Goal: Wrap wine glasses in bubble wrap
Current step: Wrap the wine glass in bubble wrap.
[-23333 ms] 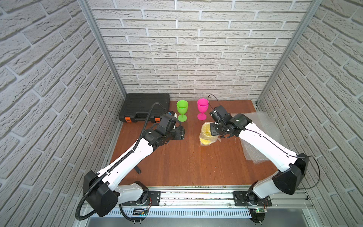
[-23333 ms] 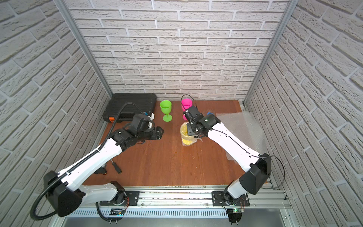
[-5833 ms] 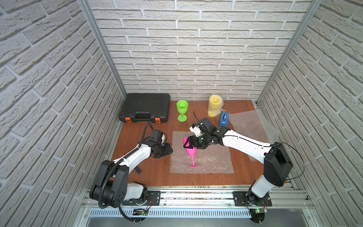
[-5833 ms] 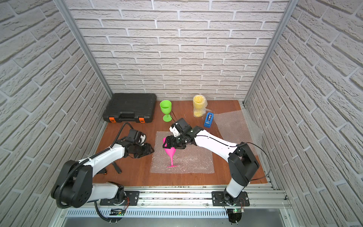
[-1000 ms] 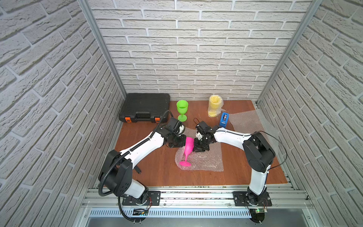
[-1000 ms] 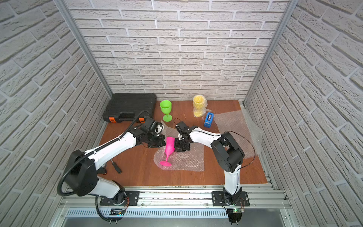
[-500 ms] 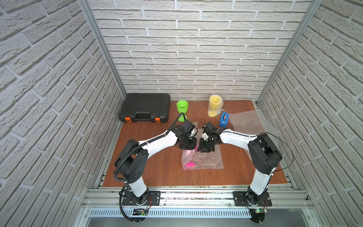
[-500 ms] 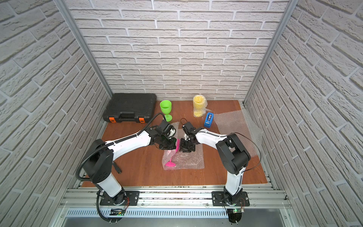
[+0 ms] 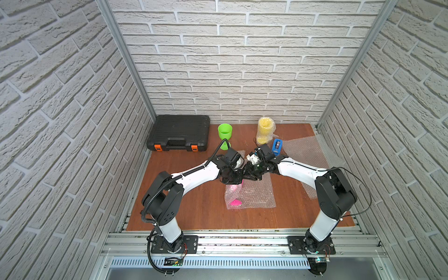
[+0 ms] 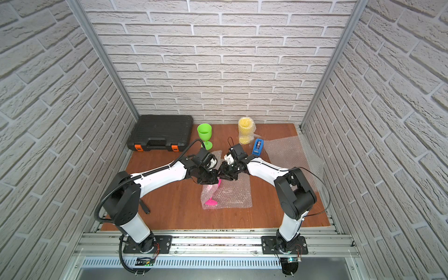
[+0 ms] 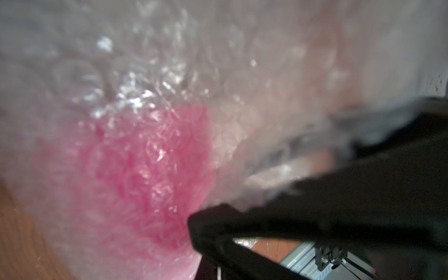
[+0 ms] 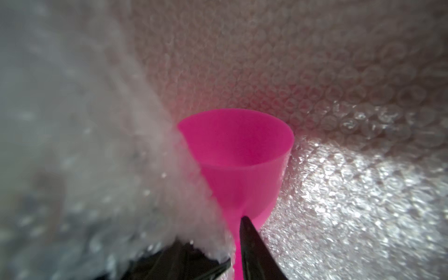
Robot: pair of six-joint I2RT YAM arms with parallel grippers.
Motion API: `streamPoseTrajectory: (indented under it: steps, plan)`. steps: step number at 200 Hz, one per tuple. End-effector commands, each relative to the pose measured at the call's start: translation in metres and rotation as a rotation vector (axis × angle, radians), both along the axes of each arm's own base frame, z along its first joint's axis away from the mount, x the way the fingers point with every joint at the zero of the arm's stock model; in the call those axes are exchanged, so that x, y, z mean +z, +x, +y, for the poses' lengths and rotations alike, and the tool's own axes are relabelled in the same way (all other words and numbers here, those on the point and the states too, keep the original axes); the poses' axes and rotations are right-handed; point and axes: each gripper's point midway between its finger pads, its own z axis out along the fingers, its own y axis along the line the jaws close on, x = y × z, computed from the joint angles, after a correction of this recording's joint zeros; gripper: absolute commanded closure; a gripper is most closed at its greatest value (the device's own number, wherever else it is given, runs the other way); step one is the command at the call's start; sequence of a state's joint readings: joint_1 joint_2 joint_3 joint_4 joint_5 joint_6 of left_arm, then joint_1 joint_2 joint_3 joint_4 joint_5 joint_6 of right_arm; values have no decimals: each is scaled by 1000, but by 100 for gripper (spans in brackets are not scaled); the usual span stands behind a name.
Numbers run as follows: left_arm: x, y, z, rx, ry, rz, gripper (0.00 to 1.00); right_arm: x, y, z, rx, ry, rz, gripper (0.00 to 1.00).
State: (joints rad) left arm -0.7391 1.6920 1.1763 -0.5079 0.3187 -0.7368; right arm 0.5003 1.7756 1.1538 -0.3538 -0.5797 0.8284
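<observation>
Bench: a brown wooden bench is seen from above, with both arms reaching to its middle.
Pink goblet: the pink goblet is laid on its side near the middle of the bench. Its foot is turned toward the front edge and its bowl toward the back, under the two end effectors.
Bubble wrap sheet: the bubble wrap sheet is spread flat under the goblet. Its left edge is lifted and folded over the stem and one side of the bowl. In the right wrist view the open mouth of the bowl is left uncovered.
Left end effector: the left end effector is closed. In the left wrist view the folded film is seen passing between its fingers, and the goblet shows as a pink blur through the film.
Right end effector: the right end effector is narrowed about the film's lifted edge, above the goblet.
Spacing: the two end effectors are seen tip to tip in both top views.
Green goblet: the green goblet is stood upright and unwrapped at the back, just beside the black case.
Yellow goblet: the yellow goblet is stood upright at the back, enclosed in bubble wrap.
Tape: a blue tape dispenser is placed just beside the yellow goblet.
Spare wrap: a spare sheet is laid flat on the right of the bench.
</observation>
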Motion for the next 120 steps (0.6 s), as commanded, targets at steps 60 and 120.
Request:
streamPoseTrajectory:
  steps: [60,120]
  plan:
    - [41,14,44,101,98,-124,38,-14,-4,-34,5,-146,-13,95]
    - [16,30,34,50,237,-79,3,-23,-3,-49,-10,-174,-2,96]
